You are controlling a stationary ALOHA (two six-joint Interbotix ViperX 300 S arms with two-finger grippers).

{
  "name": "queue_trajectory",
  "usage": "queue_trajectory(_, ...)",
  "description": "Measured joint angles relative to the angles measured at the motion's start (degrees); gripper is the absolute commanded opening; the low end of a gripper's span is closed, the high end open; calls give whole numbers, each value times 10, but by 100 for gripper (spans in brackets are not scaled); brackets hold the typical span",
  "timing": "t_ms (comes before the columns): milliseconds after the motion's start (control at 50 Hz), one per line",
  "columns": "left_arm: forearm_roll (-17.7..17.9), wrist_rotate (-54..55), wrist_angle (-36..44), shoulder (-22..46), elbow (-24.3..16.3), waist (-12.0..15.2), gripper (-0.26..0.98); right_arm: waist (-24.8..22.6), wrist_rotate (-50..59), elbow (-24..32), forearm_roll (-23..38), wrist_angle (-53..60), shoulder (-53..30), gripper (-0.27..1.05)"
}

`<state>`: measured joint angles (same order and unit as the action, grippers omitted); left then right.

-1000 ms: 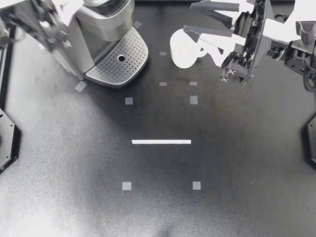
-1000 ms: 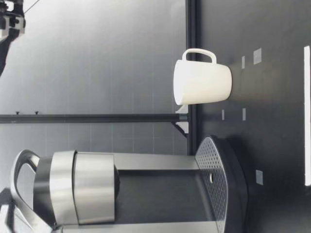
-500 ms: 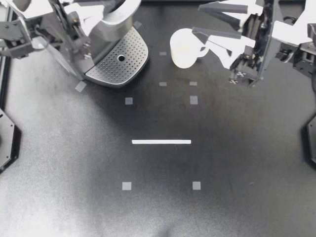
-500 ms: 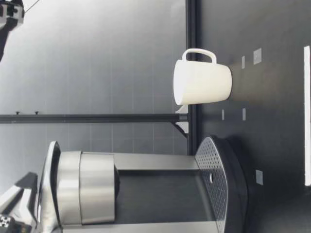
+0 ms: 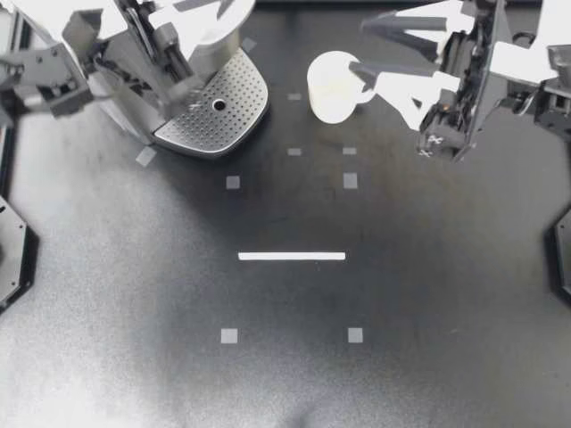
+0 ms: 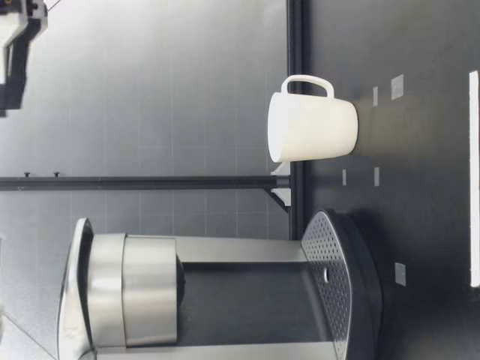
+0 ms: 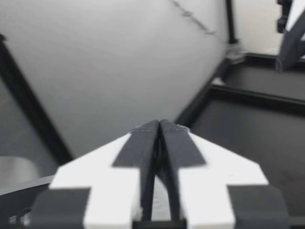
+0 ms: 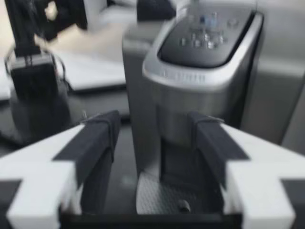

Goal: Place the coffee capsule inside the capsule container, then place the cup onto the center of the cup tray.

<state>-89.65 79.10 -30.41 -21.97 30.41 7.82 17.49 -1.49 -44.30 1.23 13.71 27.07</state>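
Nearest us in the top view, the table [image 5: 419, 357] carries only its tape marks [image 5: 292, 256], across the lower and middle frame. Farther back, upper left of centre, the perforated cup tray [image 5: 234, 94] is bare. The cup [image 5: 332, 86] sits upright on the table just to its right, upper middle, not yet on the tray, and it has not shifted. Over the last second the coffee machine [image 5: 210, 40] has changed most: its lid handle [image 6: 79, 277], raised a second ago in the low view, now lies down against the head. We see the coffee capsule nowhere, so we judge it shut inside and the first step done. Our left gripper [image 5: 192, 16], fingers pressed together on nothing, has come off that handle at the upper left. Our right gripper [image 5: 361, 45], upper right, has its fingers spread wide and empty; it has drifted slightly rightward, yet hangs high above the cup's handle. Its wrist view shows the machine ahead between its fingers. Moving the cup is what remains
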Motion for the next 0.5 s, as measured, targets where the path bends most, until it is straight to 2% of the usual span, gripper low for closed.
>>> queue_trajectory(160,119,-128,-92,1,-19,-40,15,43,-32,43,1,-157,9,56)
queue_trajectory(320,262,-269,-189,0,-56,-51,15,76,-83,91,12,-293,-6,56)
queue_trajectory(500,353,-365,-276,-2,-112,-52,15,115,-177,161,3,-468,-49,56)
